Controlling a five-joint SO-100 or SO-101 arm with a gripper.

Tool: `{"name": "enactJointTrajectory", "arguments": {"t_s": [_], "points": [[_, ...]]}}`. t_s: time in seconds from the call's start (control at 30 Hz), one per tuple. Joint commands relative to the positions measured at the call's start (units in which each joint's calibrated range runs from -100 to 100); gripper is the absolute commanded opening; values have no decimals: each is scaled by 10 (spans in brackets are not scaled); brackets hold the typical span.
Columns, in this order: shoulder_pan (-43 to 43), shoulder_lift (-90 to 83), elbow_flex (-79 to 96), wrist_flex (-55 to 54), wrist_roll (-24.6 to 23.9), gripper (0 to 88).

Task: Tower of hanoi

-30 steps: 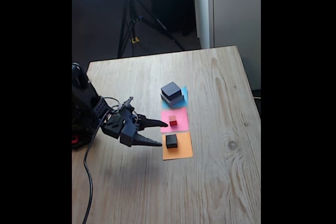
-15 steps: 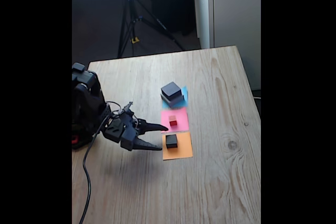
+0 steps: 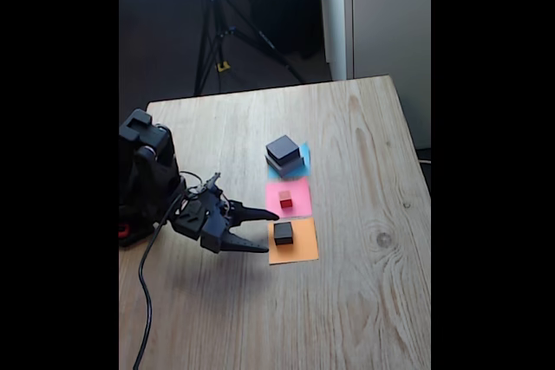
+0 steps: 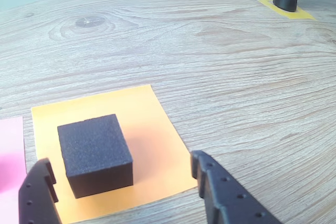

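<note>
The tower of hanoi lies in pieces on three paper squares in the fixed view. A black block on a wide flat grey block (image 3: 284,153) rests on the blue square. The tiny red cube (image 3: 285,199) sits on the pink square. A small dark grey block (image 3: 284,233) (image 4: 95,154) stands on the orange square (image 3: 295,249) (image 4: 152,135). My gripper (image 3: 270,230) (image 4: 121,171) is open, low over the table just left of the dark grey block, fingertips at the orange paper's edge. In the wrist view the block sits between and just beyond the two fingers (image 4: 220,192).
The arm's black base (image 3: 143,171) and its cable (image 3: 146,292) occupy the table's left side. A tripod (image 3: 221,32) stands on the floor behind the table. A black foot on yellow tape (image 4: 286,1) shows at the wrist view's top right.
The arm has leaned lower and forward, and the open gripper has dropped slightly toward the table beside the orange square. The blocks have not moved.
</note>
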Motion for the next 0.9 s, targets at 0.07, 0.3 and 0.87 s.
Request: {"name": "enactJointTrajectory", "arguments": {"t_s": [0.07,0.3,0.87], "points": [[-4,13,-21,-22,9,284],[-15,29,-32,-26,9,275],[-31,85,-68,-46,9,267]]}}
